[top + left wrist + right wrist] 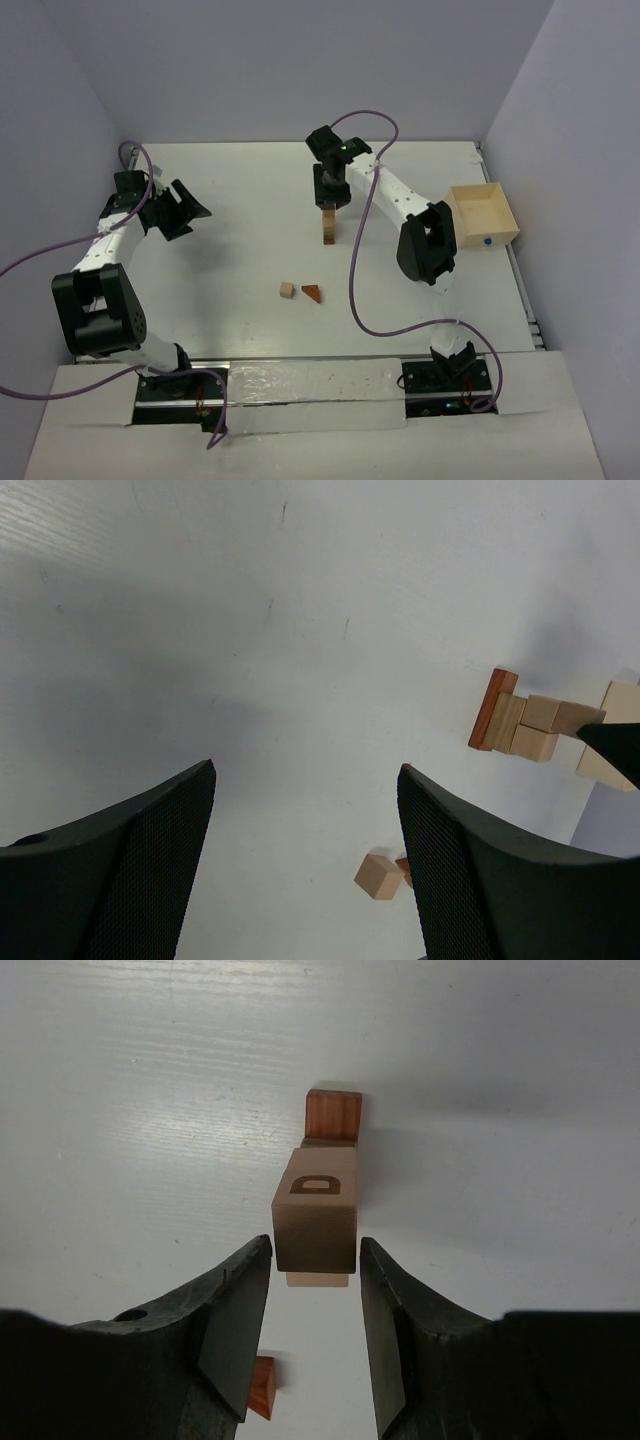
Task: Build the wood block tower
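I'd judge the tower (328, 226), far-centre on the bench (220, 250), light and easily toppled, its top cube (315, 1222) best taken by its flat sides, where the right end effector (315, 1250) brackets it, gripping or released I cannot tell; the left end effector (305, 775) gapes empty.

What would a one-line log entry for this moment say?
stage: stacking | tower: upright | right gripper: jaws flank top block, grip unclear | left gripper: open, empty | loose: tan cube, wedge
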You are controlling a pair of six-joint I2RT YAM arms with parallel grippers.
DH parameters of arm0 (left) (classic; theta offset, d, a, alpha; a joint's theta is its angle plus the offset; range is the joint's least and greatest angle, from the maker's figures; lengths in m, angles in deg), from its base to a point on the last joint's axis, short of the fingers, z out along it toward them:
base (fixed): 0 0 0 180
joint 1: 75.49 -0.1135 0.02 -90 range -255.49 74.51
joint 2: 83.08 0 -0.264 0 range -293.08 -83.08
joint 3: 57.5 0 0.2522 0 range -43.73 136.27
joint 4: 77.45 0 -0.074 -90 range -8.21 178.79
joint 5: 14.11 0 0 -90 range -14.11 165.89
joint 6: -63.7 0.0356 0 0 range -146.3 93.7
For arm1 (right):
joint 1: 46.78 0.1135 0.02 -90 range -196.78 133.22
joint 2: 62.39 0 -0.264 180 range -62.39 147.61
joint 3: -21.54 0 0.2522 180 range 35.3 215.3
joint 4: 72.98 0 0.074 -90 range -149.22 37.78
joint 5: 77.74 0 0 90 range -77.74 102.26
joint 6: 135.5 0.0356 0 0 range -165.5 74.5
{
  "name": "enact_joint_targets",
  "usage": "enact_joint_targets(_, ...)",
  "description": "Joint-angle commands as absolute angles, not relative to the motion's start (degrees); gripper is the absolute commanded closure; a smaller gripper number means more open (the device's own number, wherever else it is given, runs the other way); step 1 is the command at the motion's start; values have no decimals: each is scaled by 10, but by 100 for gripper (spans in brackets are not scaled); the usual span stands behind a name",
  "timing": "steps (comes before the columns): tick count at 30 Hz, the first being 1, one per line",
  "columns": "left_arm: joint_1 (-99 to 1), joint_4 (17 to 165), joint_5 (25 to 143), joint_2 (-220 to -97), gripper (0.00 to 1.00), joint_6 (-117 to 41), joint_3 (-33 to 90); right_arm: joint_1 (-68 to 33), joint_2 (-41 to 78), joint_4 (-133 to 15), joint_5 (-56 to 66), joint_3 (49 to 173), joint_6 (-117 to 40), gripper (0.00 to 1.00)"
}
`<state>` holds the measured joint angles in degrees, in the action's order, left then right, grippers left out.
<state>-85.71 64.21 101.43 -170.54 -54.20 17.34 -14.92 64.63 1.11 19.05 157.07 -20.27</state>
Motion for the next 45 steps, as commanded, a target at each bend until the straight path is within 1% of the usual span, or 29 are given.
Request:
enact_joint_targets(1, -860, 658, 1027, -1709, 20, -542, 192, -153, 649, 10, 193, 1574, -202, 50)
enact_joint_targets(3, -860, 657, 1028, -1708, 20, -542, 193, -153, 649, 11, 194, 1574, -202, 49)
enact_joint_targets(4, -860, 658, 1028, -1710, 20, -543, 193, -153, 649, 11, 193, 1575, -202, 47)
enact_joint_targets(6, -860, 659, 1027, -1710, 20, -543, 192, -153, 647, 10, 183, 1576, -207, 35)
enact_joint_targets(9, -860, 659, 1026, -1710, 19, -542, 192, -149, 632, 9, 171, 1582, -215, 24)
enact_joint_targets(13, -860, 658, 1023, -1709, 18, -543, 192, -131, 585, 7, 194, 1589, -222, 2)
enact_joint_targets(14, -860, 658, 1023, -1709, 18, -543, 192, -126, 563, 5, 203, 1585, -224, 0)
enact_joint_targets(17, -860, 658, 1024, -1705, 18, -544, 191, -111, 507, -8, 212, 1567, -233, 0)
enact_joint_targets(19, -861, 657, 1026, -1700, 19, -540, 190, -103, 465, -28, 200, 1526, -281, 0)
enact_joint_targets(21, -862, 657, 1029, -1693, 19, -532, 191, -99, 417, -53, 155, 1480, -346, 1)
enact_joint_targets(23, -867, 655, 1042, -1689, 19, -523, 193, -99, 367, -79, 65, 1431, -415, 3)
enact_joint_targets(24, -870, 654, 1055, -1689, 19, -520, 196, -97, 348, -81, 54, 1399, -456, 4)
enact_joint_targets(25, -881, 652, 1078, -1693, 20, -516, 201, -92, 329, -91, 7, 1363, -534, 6)
enact_joint_targets(27, -899, 649, 1118, -1700, 21, -512, 209, -74, 322, -72, 15, 1332, -584, 10)
enact_joint_targets(29, -910, 648, 1143, -1705, 22, -513, 215, -43, 343, -49, 45, 1326, -633, 15)
enact_joint_targets(31, -916, 645, 1140, -1708, 22, -513, 217, -11, 369, -23, 75, 1327, -661, 16)
enact_joint_targets(36, -916, 646, 1129, -1698, 22, -512, 209, 35, 458, 3, 98, 1392, -649, 21)
enact_joint_targets(45, -917, 651, 1131, -1695, 22, -516, 202, 72, 577, 24, 108, 1492, -622, 22)
